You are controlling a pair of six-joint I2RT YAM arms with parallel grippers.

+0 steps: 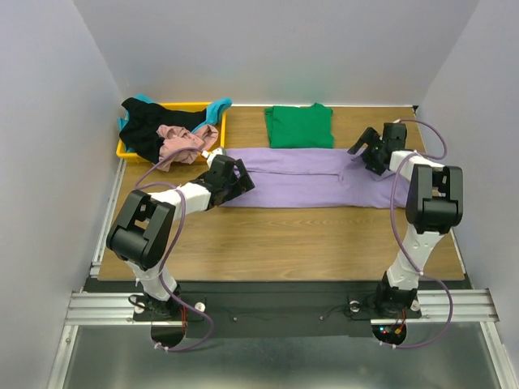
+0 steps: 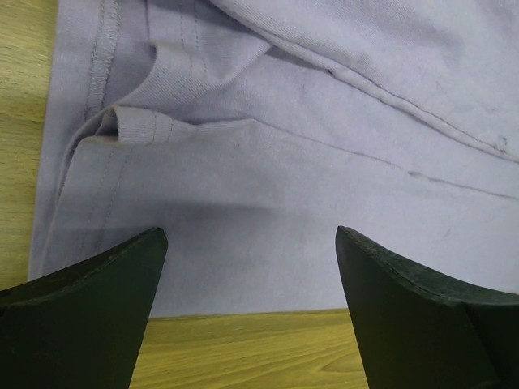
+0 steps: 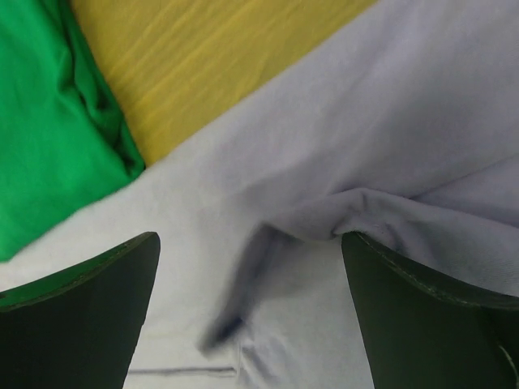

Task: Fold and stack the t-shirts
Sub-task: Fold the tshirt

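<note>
Top external view: the purple shirt (image 1: 304,178) lies flat across the middle of the wooden table (image 1: 284,243), folded into a long band running left to right. The left claw (image 1: 242,177) hovers over its left end and the right claw (image 1: 363,156) over its right end. Both wrist views show the fingers spread wide above the cloth with nothing between them. Under the left claw sits a stitched hem and a seam; under the right claw a loose fold of cloth rises. A folded green shirt (image 1: 300,126) rests just beyond the band's far edge, near the middle. At the far left, a yellow tray (image 1: 123,151) holds the black shirt (image 1: 150,130), pink shirt (image 1: 185,142) and teal shirt (image 1: 217,106), bunched together.
</note>
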